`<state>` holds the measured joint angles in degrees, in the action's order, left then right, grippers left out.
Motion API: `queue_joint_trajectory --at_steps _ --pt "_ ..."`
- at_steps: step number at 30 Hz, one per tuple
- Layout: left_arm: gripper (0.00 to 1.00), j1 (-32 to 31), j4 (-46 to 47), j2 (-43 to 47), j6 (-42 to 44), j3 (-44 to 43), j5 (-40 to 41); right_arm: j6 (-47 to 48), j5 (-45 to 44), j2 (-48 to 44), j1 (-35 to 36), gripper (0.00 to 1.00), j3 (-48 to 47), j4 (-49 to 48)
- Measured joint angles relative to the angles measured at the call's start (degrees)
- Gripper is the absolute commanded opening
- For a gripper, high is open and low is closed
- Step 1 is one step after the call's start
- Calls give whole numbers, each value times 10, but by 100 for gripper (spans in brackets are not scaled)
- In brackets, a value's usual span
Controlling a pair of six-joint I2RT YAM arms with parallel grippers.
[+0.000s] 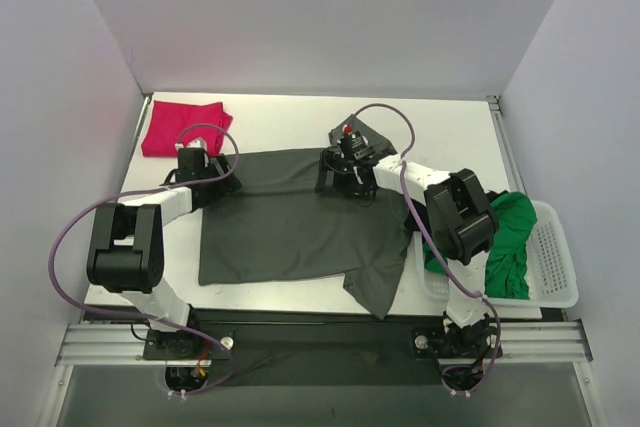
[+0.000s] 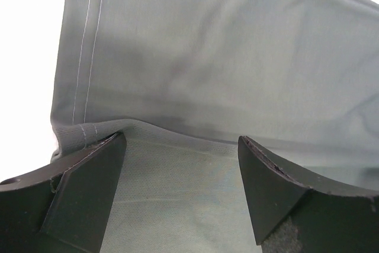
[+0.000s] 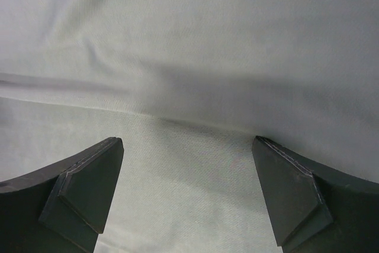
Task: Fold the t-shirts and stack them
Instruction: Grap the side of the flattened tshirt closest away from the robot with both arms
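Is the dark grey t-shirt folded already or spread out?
Spread out. The dark grey t-shirt lies wide open across the table, one sleeve reaching the near edge.

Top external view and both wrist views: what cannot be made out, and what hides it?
Top external: the wrists cover the left tool, the right tool and the far edge of the dark grey-green t-shirt.
Top external: the right arm hides most of the black t-shirt.
Top external: its elbow covers part of the bright green t-shirt.
Wrist views: frame edges cut off all but nearby cloth.

black t-shirt (image 1: 378, 141) mostly hidden, green t-shirt (image 1: 512, 239) partly
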<state>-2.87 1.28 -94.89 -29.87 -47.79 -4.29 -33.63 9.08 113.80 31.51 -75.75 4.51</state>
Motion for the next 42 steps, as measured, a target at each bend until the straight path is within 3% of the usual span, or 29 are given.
queue_joint_trajectory --at_steps 8,13,19,32,42 --pt "88 -12 -29 0 4 -26 36 20 34 18 -9 95 -42 17" --pt "88 -45 -67 66 11 -26 80 29 35 3 -3 95 -43 28" --pt "88 -81 -81 163 16 0 110 30 16 -89 24 95 16 31" --pt "88 -110 -144 297 -13 161 127 3 -63 -226 82 95 192 44" --pt "90 -102 -119 262 -14 166 106 -11 -114 -239 83 96 219 47"
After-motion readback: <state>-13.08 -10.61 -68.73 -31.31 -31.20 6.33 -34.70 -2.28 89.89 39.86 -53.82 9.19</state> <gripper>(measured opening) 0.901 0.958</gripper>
